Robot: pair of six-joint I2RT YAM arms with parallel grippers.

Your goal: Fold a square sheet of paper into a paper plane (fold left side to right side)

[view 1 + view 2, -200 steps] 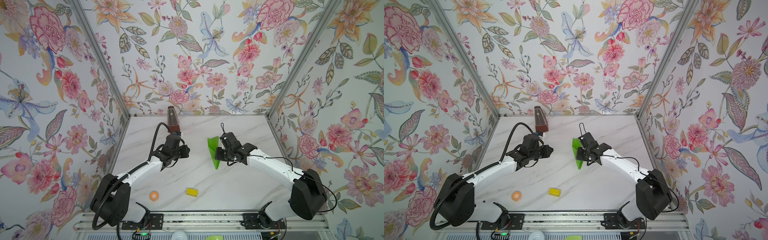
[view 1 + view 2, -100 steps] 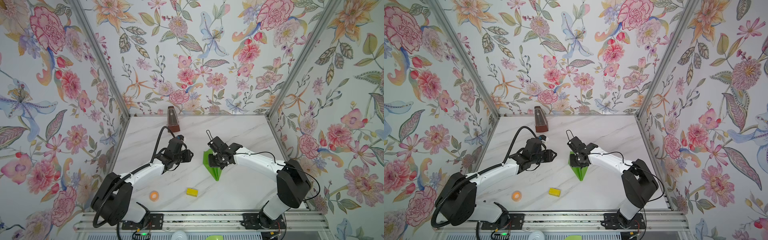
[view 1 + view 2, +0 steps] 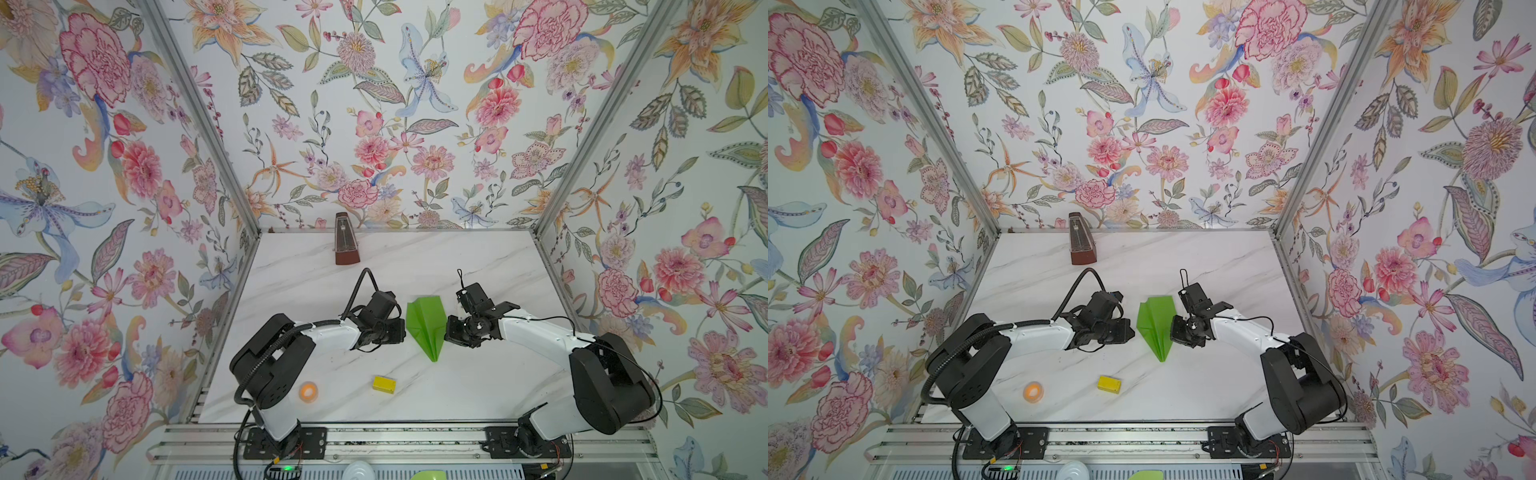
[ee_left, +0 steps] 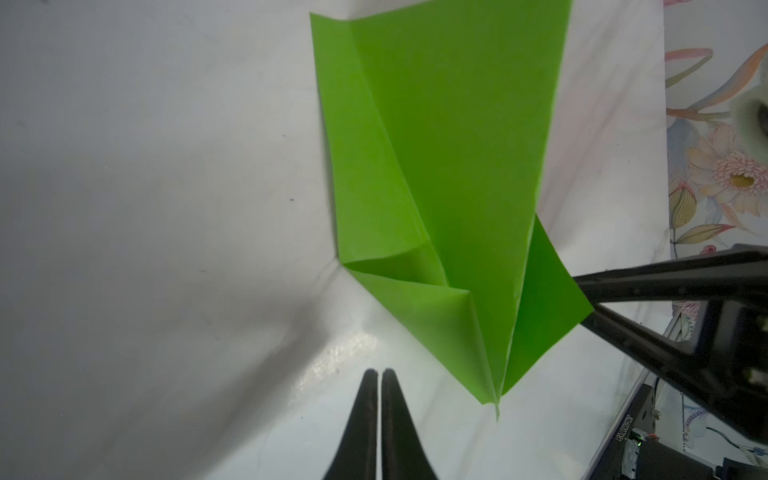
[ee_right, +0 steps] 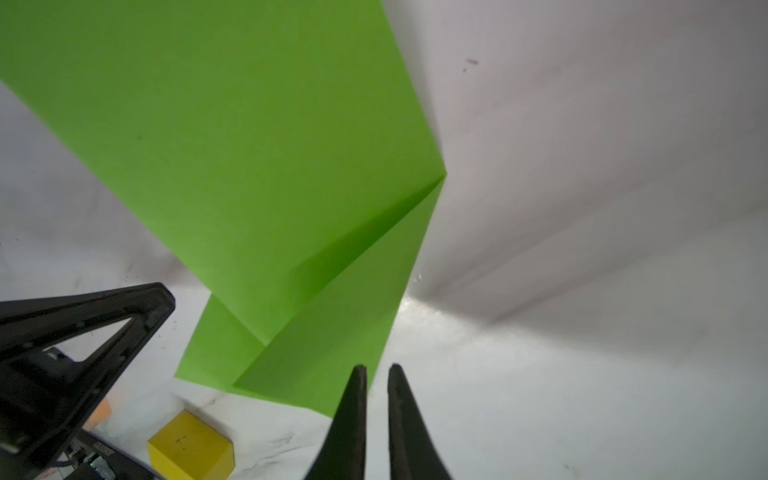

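Observation:
The square sheet of paper is folded into a lime-green paper plane, a pointed dart lying on the marble table with its nose toward the front edge. My left gripper sits just off its left edge, almost shut and empty; in the left wrist view its tips rest over bare table beside the plane's nose. My right gripper is at the plane's right edge. In the right wrist view its tips stand almost together with nothing between them, next to the plane's wing.
A small yellow block and an orange roll lie near the front of the table. A brown metronome stands at the back wall. Flowered walls close in the table on three sides.
The right gripper has let go of the plane, which stood tilted up a second ago and now lies flat. Both grippers opened briefly and are closing again. The left gripper has moved right, up to the paper.

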